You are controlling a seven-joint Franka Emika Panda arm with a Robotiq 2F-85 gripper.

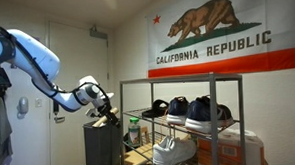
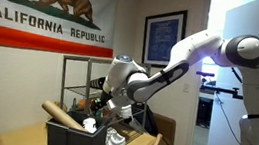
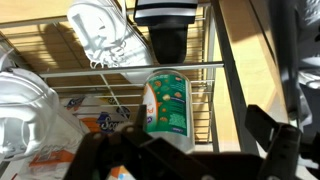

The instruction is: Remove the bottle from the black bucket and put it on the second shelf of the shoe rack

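In the wrist view the bottle (image 3: 167, 105), pale with a green printed label, is on the shoe rack's wire shelf (image 3: 100, 75). My gripper (image 3: 198, 122) is open. Its left finger is beside the bottle and its right finger is well apart from it. In both exterior views the gripper (image 1: 107, 107) (image 2: 101, 97) is at the end of the silver shoe rack (image 1: 216, 90) (image 2: 65, 74), above the black bucket (image 1: 100, 145) (image 2: 72, 138). The bottle rests on the rack's lower wire shelf.
Black sneakers (image 1: 199, 110) stand on the second shelf, with a white sneaker (image 1: 175, 146) and orange boxes (image 1: 235, 149) below. White shoes (image 3: 100, 30) are on the shelf in the wrist view. A tan stick-like object (image 2: 61, 114) pokes out of the bucket.
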